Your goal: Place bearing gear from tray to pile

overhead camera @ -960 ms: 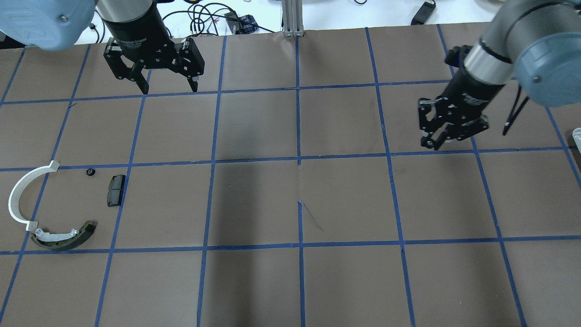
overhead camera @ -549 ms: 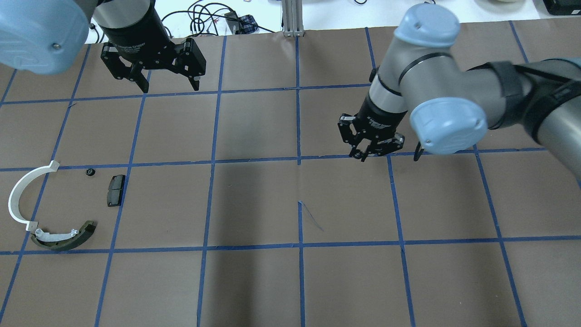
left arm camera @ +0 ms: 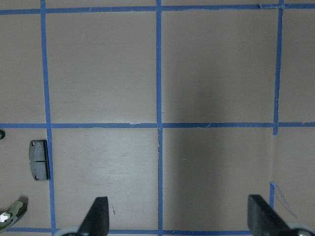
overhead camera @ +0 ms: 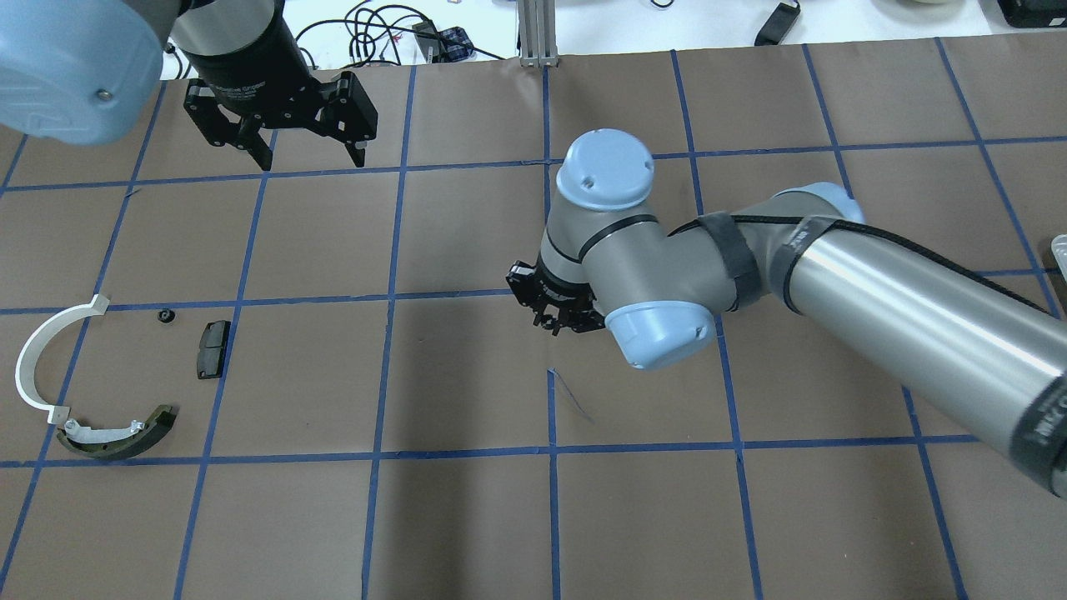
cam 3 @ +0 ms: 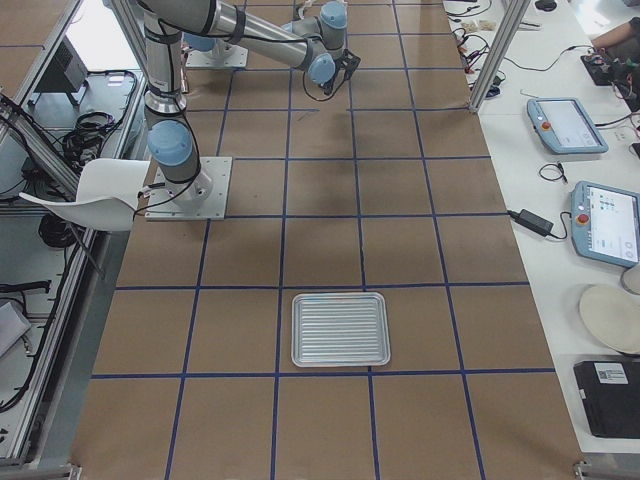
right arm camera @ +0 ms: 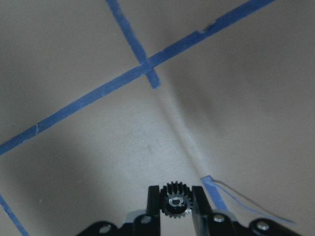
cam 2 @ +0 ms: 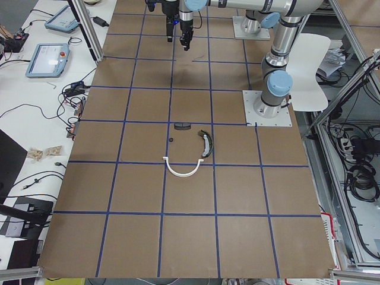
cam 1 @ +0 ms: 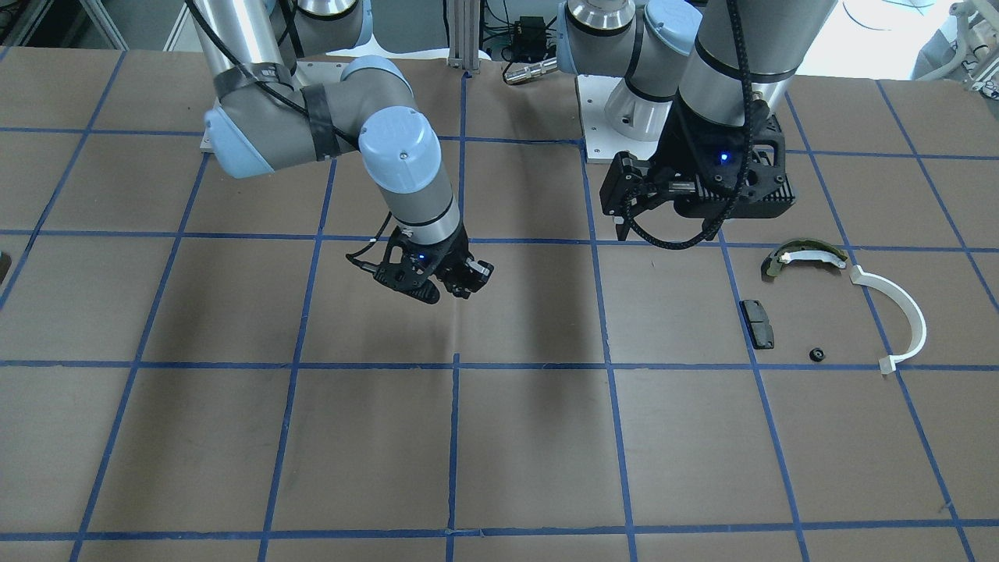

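Note:
My right gripper [overhead camera: 554, 321] is shut on a small black bearing gear [right arm camera: 173, 202], held between the fingertips above the table's middle. It also shows in the front view [cam 1: 468, 281]. The pile lies at the table's left: a white half-ring strip [overhead camera: 29, 358], an olive-and-white shoe [overhead camera: 125, 433], a flat black pad [overhead camera: 212, 348] and a small black part [overhead camera: 165, 316]. My left gripper [overhead camera: 313, 160] is open and empty, high over the far left, well beyond the pile. The silver tray [cam 3: 340, 328] lies at the table's right end.
The table is brown paper with a grid of blue tape lines [overhead camera: 548, 292]. Cables and a metal post [overhead camera: 538, 33] sit beyond the far edge. The left wrist view shows the black pad [left arm camera: 39, 160] and a tip of the shoe [left arm camera: 12, 214].
My right arm has swung left across the table from the right side to the middle, gripper staying shut. My left arm has hardly moved.

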Controlling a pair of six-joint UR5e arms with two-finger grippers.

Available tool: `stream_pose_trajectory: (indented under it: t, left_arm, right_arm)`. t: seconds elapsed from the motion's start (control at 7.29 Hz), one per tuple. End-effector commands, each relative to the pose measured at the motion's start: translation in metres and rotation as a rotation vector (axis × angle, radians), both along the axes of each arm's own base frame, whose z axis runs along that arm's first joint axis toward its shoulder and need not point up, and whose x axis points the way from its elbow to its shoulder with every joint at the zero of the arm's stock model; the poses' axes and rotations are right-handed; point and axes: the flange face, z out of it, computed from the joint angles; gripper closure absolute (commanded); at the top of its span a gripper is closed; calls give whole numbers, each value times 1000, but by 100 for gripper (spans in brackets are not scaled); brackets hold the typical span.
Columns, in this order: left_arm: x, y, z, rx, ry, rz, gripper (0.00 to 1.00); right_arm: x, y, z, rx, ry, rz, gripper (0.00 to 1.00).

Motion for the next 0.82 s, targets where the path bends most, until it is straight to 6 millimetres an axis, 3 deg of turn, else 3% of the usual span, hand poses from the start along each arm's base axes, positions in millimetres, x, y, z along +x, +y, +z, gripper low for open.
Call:
stream_pose_trajectory:
  t: [0.0, 0.14, 0.27, 0.41, 0.69]
  left_arm:
    - [0, 0, -1, 3, 5, -1, 0]
    - [-1, 0, -2, 4, 6, 1, 0]
    - [-1, 0, -2, 5, 8, 1, 0]
    - [-1, 0, -2, 6, 5, -2, 0]
    - [3, -11, -19, 34, 2, -16, 0]
  right_arm:
    - [48, 14, -39, -17, -44, -14, 100]
    - [51, 14, -43, -15, -43, -10, 94]
    - [52, 10, -38, -33, -42, 2, 41]
    - [54, 5, -32, -47, -39, 2, 0]
    - [37, -8, -16, -82, -10, 3, 0]
